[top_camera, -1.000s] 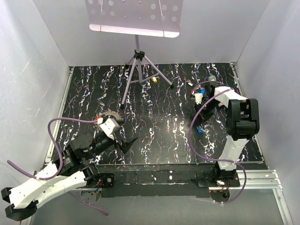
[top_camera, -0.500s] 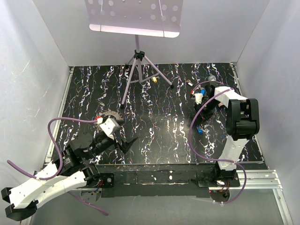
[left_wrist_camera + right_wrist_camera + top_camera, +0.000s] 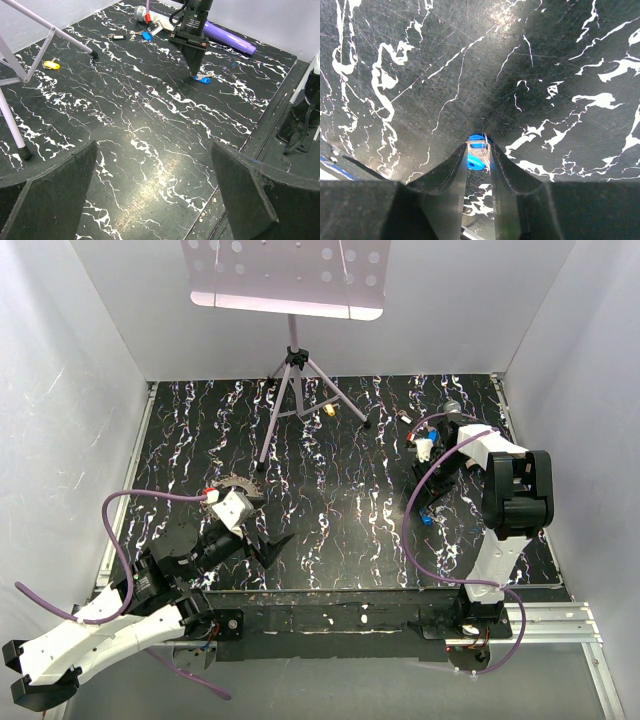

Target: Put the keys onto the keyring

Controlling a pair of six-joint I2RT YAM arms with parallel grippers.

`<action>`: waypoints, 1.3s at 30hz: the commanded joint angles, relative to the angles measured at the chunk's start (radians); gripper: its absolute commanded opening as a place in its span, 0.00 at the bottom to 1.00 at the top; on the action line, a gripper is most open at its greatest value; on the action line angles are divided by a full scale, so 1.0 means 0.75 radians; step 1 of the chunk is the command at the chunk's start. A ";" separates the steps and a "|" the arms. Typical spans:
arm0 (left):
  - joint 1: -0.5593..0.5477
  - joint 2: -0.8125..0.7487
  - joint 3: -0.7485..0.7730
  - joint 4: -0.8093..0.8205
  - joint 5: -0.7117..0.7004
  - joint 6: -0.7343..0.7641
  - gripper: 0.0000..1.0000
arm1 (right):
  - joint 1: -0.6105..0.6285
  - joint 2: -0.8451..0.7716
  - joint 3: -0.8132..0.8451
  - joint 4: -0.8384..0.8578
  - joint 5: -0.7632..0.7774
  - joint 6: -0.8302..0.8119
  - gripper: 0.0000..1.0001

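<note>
Black marbled tabletop [image 3: 340,440]: right claw [image 3: 478,146] slightly apart around the blue key [image 3: 476,161]; left claw [image 3: 154,147], far from this key, wide apart.

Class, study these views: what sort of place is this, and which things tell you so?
Probably a robotics lab test cell: a left arm and right arm bolted at the edge of a black marbled table, closed in by white walls, a tripod at the back.

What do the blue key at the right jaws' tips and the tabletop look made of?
Blue key: smooth blue head, probably plastic, with a grey, shiny metal-looking part. Tabletop: black with white marble-like veins; glare and fine scratches suggest a hard, semi-gloss laminate or printed sheet, not certain.
</note>
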 commanded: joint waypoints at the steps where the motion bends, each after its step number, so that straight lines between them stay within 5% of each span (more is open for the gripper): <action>1: 0.004 -0.014 0.012 -0.010 -0.008 -0.012 0.98 | 0.005 -0.080 0.021 -0.008 -0.029 0.011 0.34; 14: 0.004 0.008 0.016 -0.020 -0.004 -0.140 0.98 | -0.035 -0.200 0.031 -0.025 -0.027 0.003 0.40; 23: 0.080 0.327 0.147 -0.319 -0.154 -0.596 0.98 | -0.054 -0.648 -0.067 0.045 -0.364 -0.057 0.44; 26: 0.245 0.380 0.139 -0.342 -0.001 -0.694 0.98 | -0.062 -0.816 -0.122 0.153 -0.515 -0.026 0.58; 28: 0.374 0.393 0.137 -0.360 0.104 -0.721 0.98 | -0.123 -0.885 -0.185 0.290 -0.799 0.153 0.90; 29: 0.423 0.409 0.145 -0.382 0.122 -0.717 0.98 | -0.140 -0.884 -0.194 0.282 -0.989 0.219 0.94; 31: 0.503 0.462 0.182 -0.433 0.151 -0.679 0.98 | -0.128 -0.831 -0.143 0.109 -1.204 0.075 0.92; 33: 0.571 0.554 0.231 -0.489 0.163 -0.611 0.98 | -0.121 -0.784 -0.094 -0.055 -1.207 -0.098 0.89; 39: 0.696 0.857 0.356 -0.552 0.164 -0.433 0.98 | -0.121 -0.834 -0.299 0.022 -1.260 -0.169 0.83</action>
